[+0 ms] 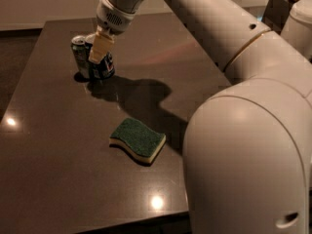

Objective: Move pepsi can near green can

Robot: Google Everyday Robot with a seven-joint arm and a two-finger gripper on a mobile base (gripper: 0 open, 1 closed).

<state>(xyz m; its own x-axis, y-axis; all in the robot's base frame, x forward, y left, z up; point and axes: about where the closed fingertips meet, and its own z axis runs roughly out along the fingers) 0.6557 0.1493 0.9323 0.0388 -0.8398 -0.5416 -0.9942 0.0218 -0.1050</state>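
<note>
Since the pepsi can (103, 66) stands just beside the green can (79, 55), at its three o'clock, the gripper (100, 52) over it, clasp impossible to tell, should let go gently and rise straight.

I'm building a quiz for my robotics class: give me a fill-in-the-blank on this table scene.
1. The gripper is at the pepsi can, whose body is dark ___.
2. The pepsi can and the green can stand side by side, both ___.
3. The sponge has a ___ top.
4. The table holds ___ cans.
Missing words: blue; upright; green; two.
</note>
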